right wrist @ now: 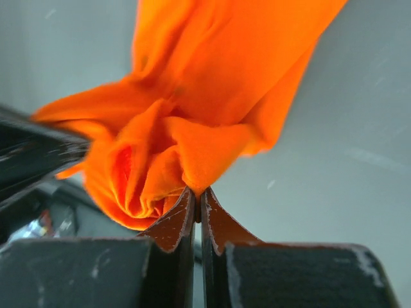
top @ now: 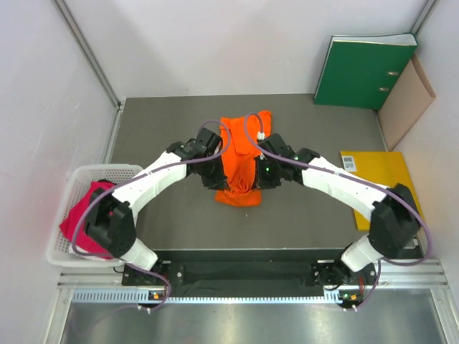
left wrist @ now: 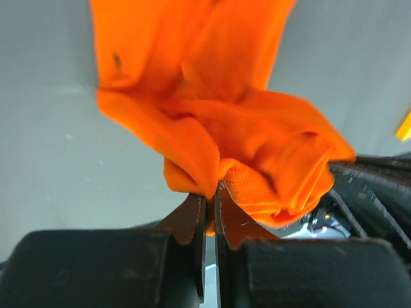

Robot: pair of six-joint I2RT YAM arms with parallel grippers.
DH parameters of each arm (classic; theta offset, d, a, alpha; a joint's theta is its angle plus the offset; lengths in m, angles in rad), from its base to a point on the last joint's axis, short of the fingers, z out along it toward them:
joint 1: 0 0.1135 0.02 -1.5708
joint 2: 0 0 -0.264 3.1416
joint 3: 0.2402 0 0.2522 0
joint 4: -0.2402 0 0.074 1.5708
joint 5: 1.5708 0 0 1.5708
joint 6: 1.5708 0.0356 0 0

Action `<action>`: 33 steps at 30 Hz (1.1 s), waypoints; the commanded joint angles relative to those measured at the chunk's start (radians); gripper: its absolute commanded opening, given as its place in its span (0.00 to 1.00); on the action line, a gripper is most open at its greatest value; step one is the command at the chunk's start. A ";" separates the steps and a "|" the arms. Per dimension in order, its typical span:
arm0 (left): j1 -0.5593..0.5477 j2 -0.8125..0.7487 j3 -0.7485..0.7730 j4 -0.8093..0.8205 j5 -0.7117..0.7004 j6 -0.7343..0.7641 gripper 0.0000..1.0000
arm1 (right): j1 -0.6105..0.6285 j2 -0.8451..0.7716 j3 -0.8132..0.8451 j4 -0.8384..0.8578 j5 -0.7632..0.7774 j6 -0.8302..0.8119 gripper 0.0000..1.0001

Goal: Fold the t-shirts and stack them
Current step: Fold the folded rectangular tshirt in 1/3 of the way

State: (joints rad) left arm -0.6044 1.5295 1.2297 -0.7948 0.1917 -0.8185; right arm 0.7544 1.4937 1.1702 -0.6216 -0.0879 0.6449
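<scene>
An orange t-shirt (top: 241,158) lies bunched lengthwise on the grey table, its near end gathered up between the two arms. My left gripper (top: 217,177) is shut on the shirt's near left fold (left wrist: 192,160), pinching cloth at its tips (left wrist: 210,189). My right gripper (top: 263,175) is shut on the near right fold (right wrist: 205,154), cloth caught at its tips (right wrist: 197,192). The two grippers stand close together, the bunched hem sagging between them. A magenta-pink t-shirt (top: 80,215) lies crumpled in the white basket (top: 107,172) at the left.
A yellow envelope (top: 384,172) lies on the table's right side. A green binder (top: 364,70) and a tan folder (top: 405,100) lean at the back right. White walls close in the table on the left, back and right.
</scene>
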 commanded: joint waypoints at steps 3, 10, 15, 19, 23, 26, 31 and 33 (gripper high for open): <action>0.118 0.113 0.135 -0.003 0.017 0.117 0.00 | -0.093 0.144 0.178 -0.033 0.069 -0.149 0.00; 0.173 0.280 0.260 -0.006 0.092 0.185 0.00 | -0.173 0.301 0.290 -0.021 0.068 -0.197 0.02; 0.202 0.392 0.338 0.011 0.138 0.206 0.01 | -0.201 0.391 0.368 -0.017 0.073 -0.199 0.03; 0.232 0.455 0.398 0.006 0.166 0.223 0.40 | -0.224 0.479 0.425 -0.001 0.085 -0.194 0.04; 0.261 0.430 0.413 0.008 0.135 0.254 0.85 | -0.239 0.487 0.412 0.121 0.149 -0.156 0.18; 0.281 0.371 0.378 0.012 0.109 0.286 0.99 | -0.244 0.415 0.352 0.181 0.243 -0.125 0.60; 0.288 0.282 0.259 0.043 0.114 0.315 0.99 | -0.244 0.213 0.218 0.195 0.272 -0.107 0.80; 0.288 0.235 0.160 0.075 0.144 0.298 0.99 | -0.250 0.165 0.132 0.197 0.238 -0.096 0.81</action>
State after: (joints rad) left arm -0.3111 1.8801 1.5078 -0.7780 0.3027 -0.5396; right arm 0.5171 1.8305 1.3918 -0.4862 0.1364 0.5198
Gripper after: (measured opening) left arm 0.987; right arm 0.798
